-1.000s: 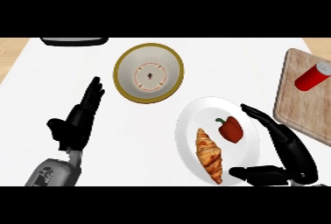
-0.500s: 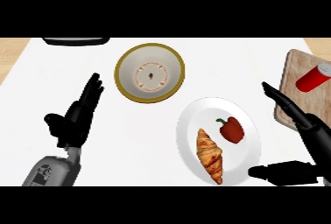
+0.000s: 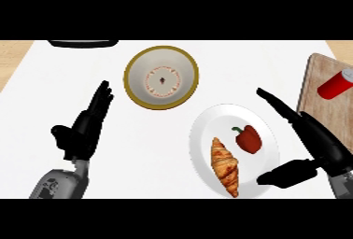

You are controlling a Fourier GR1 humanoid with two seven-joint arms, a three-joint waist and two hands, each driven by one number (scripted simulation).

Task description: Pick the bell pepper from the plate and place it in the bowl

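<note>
**Pepper sits on the plate, both hands open**

The red bell pepper (image 3: 248,138) lies on the white plate (image 3: 207,122) beside a croissant (image 3: 225,165), untouched. The right hand (image 3: 314,140) hovers at the plate's right edge, fingers straight, thumb spread below, holding nothing. The left hand (image 3: 86,124) rests open at the left, fingers up. The gold-rimmed bowl (image 3: 161,77) stands just beyond the plate

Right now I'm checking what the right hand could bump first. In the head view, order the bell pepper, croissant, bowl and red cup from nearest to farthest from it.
From the right hand:
1. Bell pepper, on the plate, just left of the hand.
2. Red cup on the cutting board beyond the hand, and the croissant on the plate's left half: too close to call.
3. Bowl, far up-left.
</note>
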